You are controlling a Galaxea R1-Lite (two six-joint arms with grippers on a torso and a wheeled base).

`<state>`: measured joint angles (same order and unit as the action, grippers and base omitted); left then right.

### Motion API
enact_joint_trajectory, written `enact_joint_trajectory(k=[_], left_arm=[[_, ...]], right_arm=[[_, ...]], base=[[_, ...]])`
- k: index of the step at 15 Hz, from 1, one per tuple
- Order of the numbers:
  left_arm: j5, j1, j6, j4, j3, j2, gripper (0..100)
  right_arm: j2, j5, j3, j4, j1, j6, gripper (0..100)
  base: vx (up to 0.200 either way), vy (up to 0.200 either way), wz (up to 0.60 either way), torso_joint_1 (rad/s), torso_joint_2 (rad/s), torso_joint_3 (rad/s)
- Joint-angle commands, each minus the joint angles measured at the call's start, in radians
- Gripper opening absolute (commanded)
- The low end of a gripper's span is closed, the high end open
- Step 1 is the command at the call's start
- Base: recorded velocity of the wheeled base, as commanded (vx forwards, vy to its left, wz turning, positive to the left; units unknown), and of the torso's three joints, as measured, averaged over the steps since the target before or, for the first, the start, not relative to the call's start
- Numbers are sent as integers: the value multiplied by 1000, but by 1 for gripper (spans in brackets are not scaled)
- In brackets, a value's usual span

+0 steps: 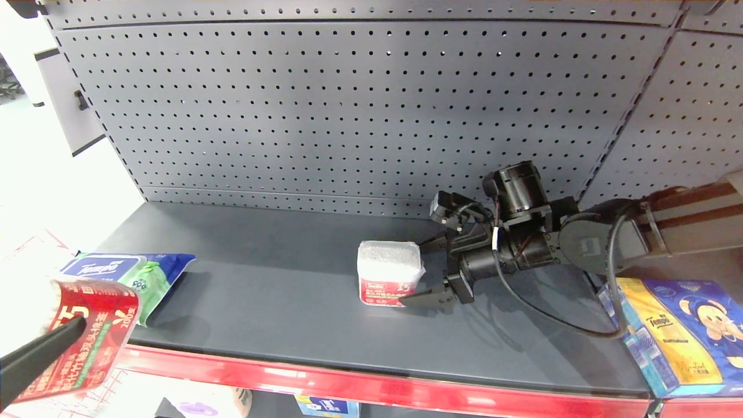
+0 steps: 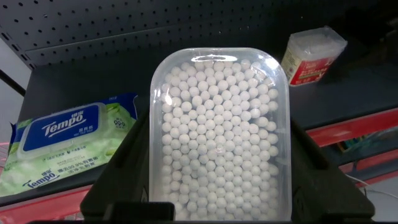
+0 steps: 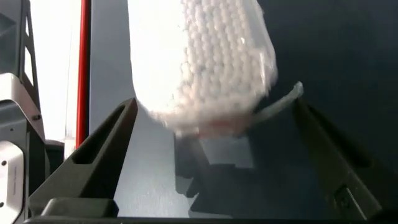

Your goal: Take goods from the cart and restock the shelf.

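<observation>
At the left end of the dark shelf (image 1: 278, 302), just behind its red front lip: a flat wipes pack (image 1: 136, 278), lying down. At the far right end: a blue-and-yellow tissue pack (image 1: 679, 331), its back left corner crossed by the right arm's cable (image 1: 545, 316). Behind everything, a grey pegboard panel (image 1: 348, 116). Near mid-shelf, well apart from both packs and upright: a clear swab box (image 1: 388, 273) with a red label. Extended in from the right, low over the deck and roughly level with it: the right arm, wrist turned so the right gripper (image 1: 417, 274) lies on its side. Spread wide, one finger behind the box and one in front, the box between the tips; cannot tell whether either finger touches it. At the lower left, in front of the shelf lip and off the deck: a second swab box (image 1: 87, 337), tilted, overlapping the wipes pack in the head view. Clamped by the left gripper (image 2: 219, 124) — dark fingers against both long walls, white swab heads packed under the clear top that faces the wrist camera.
</observation>
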<state>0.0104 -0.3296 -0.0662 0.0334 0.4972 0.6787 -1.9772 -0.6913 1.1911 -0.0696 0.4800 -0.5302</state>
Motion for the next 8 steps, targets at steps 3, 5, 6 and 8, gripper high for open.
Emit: enact_joint_trajectory(k=[3,5,6,8], left_arm=[[0,0,0,0,1,-1,0],[0,0,0,0,1,-1,0],[0,0,0,0,0,-1,0],[0,1,0,0,0,-1,0]], right_arm=[[-43,1,47,1,26,3,100],[-48,1,48,1,28,1,100],[-52,1,48,-1,29,1,100],[-60,3,51,-4,29,1,100]], base=[[0,0,0,0,0,0],[0,0,0,0,0,0],[0,0,0,0,0,0],[0,0,0,0,0,0]])
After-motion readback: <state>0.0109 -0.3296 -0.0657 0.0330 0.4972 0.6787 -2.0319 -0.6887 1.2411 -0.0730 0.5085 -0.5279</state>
